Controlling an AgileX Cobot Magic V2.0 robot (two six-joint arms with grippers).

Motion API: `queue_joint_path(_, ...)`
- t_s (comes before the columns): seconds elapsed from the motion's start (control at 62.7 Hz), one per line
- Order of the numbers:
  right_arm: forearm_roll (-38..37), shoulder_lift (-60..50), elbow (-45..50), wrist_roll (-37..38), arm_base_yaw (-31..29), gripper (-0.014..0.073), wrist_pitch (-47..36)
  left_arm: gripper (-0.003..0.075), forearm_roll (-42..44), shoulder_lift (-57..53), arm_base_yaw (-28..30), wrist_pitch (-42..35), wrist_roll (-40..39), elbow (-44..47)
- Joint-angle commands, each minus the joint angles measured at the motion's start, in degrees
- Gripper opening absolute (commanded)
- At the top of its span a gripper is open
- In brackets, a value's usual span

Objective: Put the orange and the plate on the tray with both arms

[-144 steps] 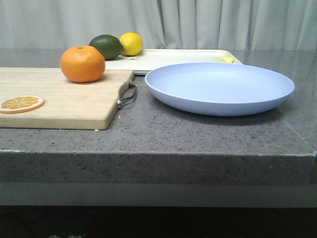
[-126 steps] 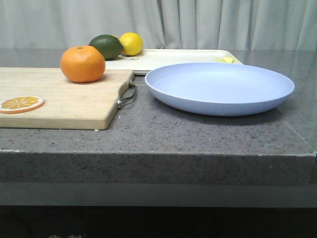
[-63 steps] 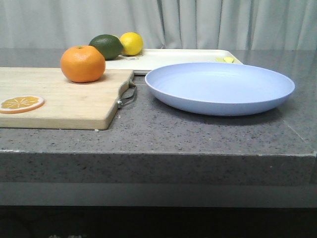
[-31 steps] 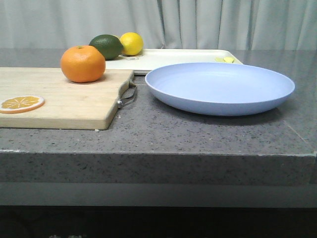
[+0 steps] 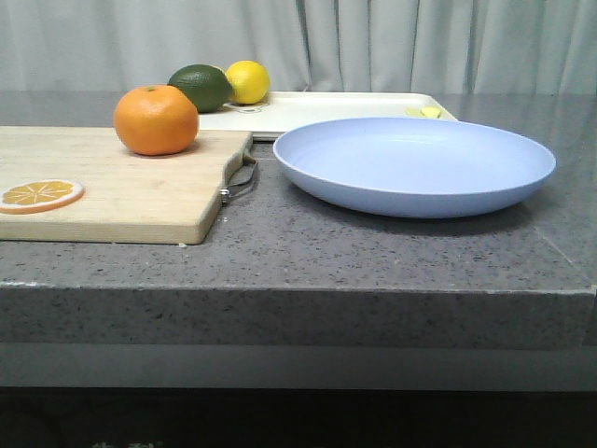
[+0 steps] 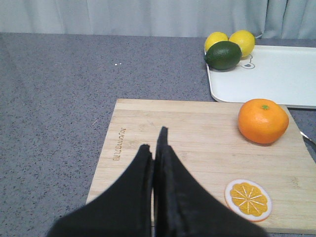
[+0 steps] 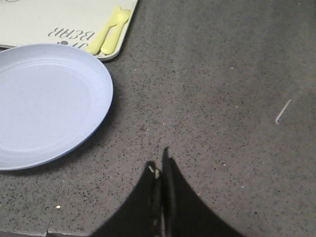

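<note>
Both arms wait closed and empty, orange and plate not yet on the tray.

Nearest, at the bottom centre of each wrist view, the left gripper (image 6: 154, 148) and right gripper (image 7: 160, 165) have their fingers pressed together, holding nothing. The left one hangs over the near part of the cutting board (image 6: 148, 133), with the orange slice (image 6: 248, 199) at lower right. The orange (image 6: 262, 121) lies up and right of its tips, resting on the board, so this arm is clearly the nearer one for it. The plate (image 7: 44, 103) fills the left of the right wrist view, up and left of that gripper, on the counter (image 7: 222, 98). Farthest is the tray (image 6: 276, 74), carrying a lime (image 6: 223, 55), two lemons (image 6: 242, 42) and small yellow cutlery (image 7: 109, 30).
</note>
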Motion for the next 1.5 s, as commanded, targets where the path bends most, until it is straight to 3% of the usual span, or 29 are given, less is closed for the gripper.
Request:
queue_joint_path(0.0, -0.1, 0.9, -2.0, -0.5, -0.4, -0.0057, -2.8, -0.0015, -0.4, 1.0, 0.2, -4.0, -0.4, -1.8)
queue_joint_path(0.112, -0.1, 1.1, -2.0, -0.8, -0.4, 0.0073, -2.5, 0.0045, -0.4, 1.1, 0.2, -4.1, -0.4, -1.8)
queue_joint_path(0.192, -0.1, 1.1, -2.0, -1.2, -0.4, 0.0247, -2.4, 0.0169, -0.4, 1.1, 0.2, -4.3, -0.4, -1.8)
queue_joint_path(0.239, -0.1, 1.1, -2.0, -1.2, -0.4, 0.0385, -2.4, 0.0281, -0.4, 1.1, 0.2, -4.5, -0.4, -1.8)
queue_joint_path(0.303, -0.1, 1.1, -2.0, -1.2, -0.4, 0.0507, -2.4, 0.0452, -0.4, 1.1, 0.2, -5.0, -0.4, -1.7)
queue_joint_path(0.367, -0.1, 1.1, -2.0, -1.2, -0.4, 0.0575, -2.4, 0.0575, -0.4, 1.1, 0.2, -5.4, -0.4, -1.4)
queue_joint_path(0.415, -0.1, 1.1, -2.0, -1.2, -0.4, 0.0591, -2.4, 0.0609, -0.4, 1.1, 0.2, -5.6, -0.4, -1.1)
queue_joint_path(0.607, -0.1, 1.1, -2.0, -1.2, -0.4, 0.0589, -2.4, 0.0587, -2.3, 1.2, -0.8, -8.5, -0.4, 1.3)
queue_joint_path(0.91, -0.1, 1.1, -2.0, -1.2, -0.4, 0.0589, -2.4, 0.0546, -1.4, 3.8, -10.9, -11.2, -0.2, 1.8)
queue_joint_path(1.181, -0.1, 1.1, -2.0, -1.2, -0.4, 0.0589, -2.4, 0.0547, 1.1, 14.7, -17.6, -15.8, -0.1, 0.0)
queue_joint_path(1.484, 0.0, 1.1, -2.0, -1.2, -0.4, 0.0589, -2.4, 0.0687, 1.7, 32.0, -20.9, -14.0, 1.2, -12.5)
